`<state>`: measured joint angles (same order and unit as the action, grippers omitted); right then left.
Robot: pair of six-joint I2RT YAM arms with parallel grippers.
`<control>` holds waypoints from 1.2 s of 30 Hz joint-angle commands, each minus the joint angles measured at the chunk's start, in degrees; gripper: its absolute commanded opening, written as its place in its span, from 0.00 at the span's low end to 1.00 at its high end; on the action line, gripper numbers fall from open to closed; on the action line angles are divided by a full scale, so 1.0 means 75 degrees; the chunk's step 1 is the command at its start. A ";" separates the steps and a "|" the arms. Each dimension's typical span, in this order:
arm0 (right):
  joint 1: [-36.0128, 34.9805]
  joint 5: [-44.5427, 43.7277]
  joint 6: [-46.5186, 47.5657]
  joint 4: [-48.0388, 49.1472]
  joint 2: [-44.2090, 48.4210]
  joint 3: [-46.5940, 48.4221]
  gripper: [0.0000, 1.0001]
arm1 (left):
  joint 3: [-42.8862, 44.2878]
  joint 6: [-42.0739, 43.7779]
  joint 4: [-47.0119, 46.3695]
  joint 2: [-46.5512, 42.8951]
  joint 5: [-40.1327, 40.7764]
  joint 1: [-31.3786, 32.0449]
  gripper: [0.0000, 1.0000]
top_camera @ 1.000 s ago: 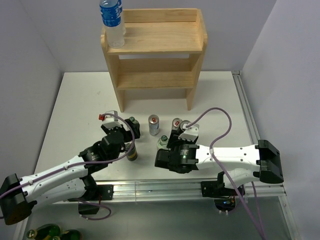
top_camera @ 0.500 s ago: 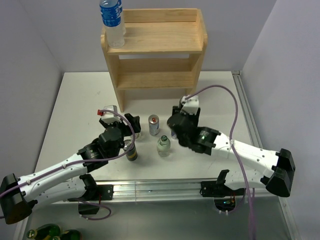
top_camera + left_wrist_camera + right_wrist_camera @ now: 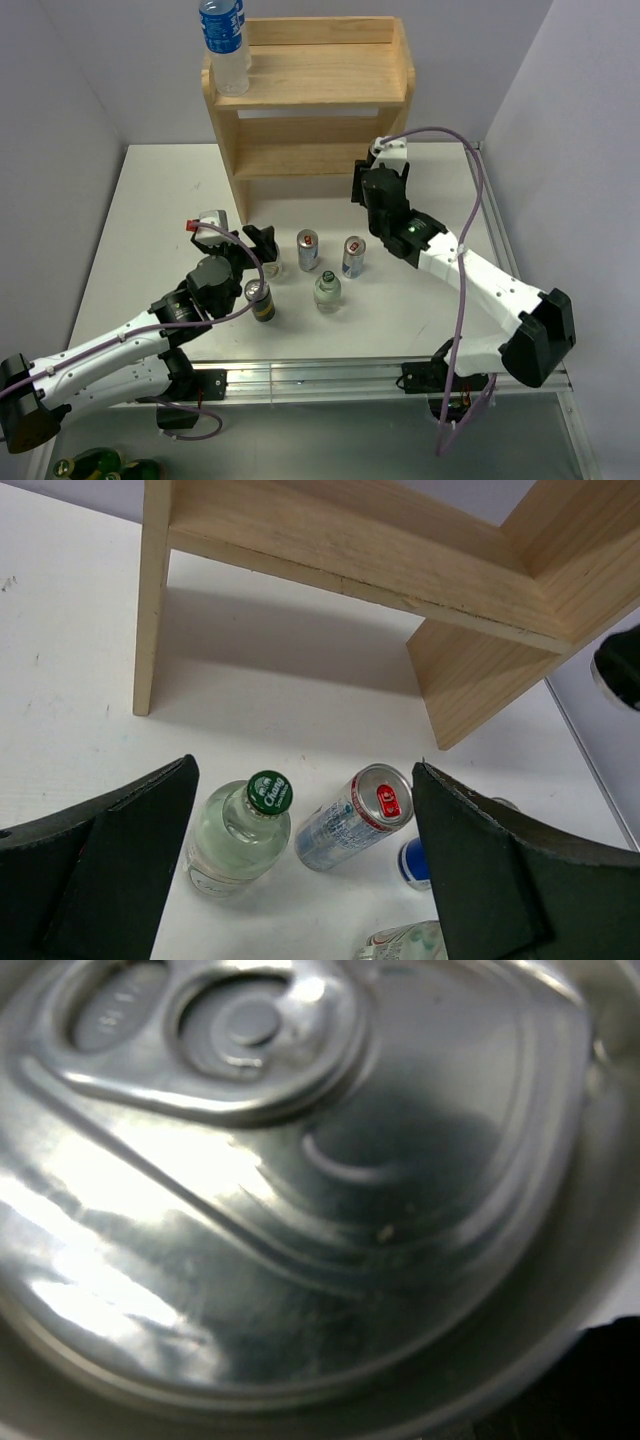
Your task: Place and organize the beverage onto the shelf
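- Shelf [image 3: 320,75]: stands at the far side of the table [image 3: 150,200], open front toward the arms. A water bottle [image 3: 225,45] stands upright on the left end of the top tier.
- Right gripper [image 3: 362,188]: hangs above the table, just in front of the shelf's right leg, at about the level of the lower tier.
- Held can [image 3: 270,1190]: its silver lid fills the right wrist view, pull-tab at upper left. The right gripper is closed on this can. The fingers lie outside that view except for a dark edge at lower right.
- Left gripper [image 3: 250,248]: sits well above the table, left of the drinks and pointing toward the shelf. Its fingers [image 3: 110,870] are spread wide and grip nothing.
- Left bottle [image 3: 240,830]: clear glass with a green cap, upright on the table. It stands ahead of the open left gripper, nearer the left finger.
- Left can [image 3: 307,248]: upright, just right of the left bottle, with a red tab on top.
- Right can [image 3: 353,255]: upright, near the left can but apart from it.
- Middle bottle [image 3: 327,290]: clear with a green cap, upright, nearer the arms than the two cans and between them.
- Dark can [image 3: 260,300]: upright beside the left arm's wrist, the drink closest to the arm bases.
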<state>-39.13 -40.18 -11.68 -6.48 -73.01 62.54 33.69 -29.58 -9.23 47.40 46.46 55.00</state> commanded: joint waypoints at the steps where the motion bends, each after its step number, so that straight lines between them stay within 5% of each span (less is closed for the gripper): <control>1: 0.0249 0.0389 0.0350 0.1098 -0.0376 0.0988 0.00 | -0.0074 0.0253 -0.0351 -0.0062 0.0181 0.0026 0.95; 12: 0.0706 0.0776 0.0444 0.1075 -0.1444 0.2476 0.00 | -0.0215 0.0359 -0.0456 -0.0085 0.0239 -0.0009 0.95; 36: 0.1573 0.0695 0.0303 0.1778 -0.3494 0.3297 0.00 | -0.0309 0.0347 -0.0468 0.0044 0.0157 -0.0092 0.95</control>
<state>-28.49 -32.73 -10.17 -0.14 -98.13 81.69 31.33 -28.03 -10.92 47.53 47.42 54.57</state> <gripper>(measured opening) 0.657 0.952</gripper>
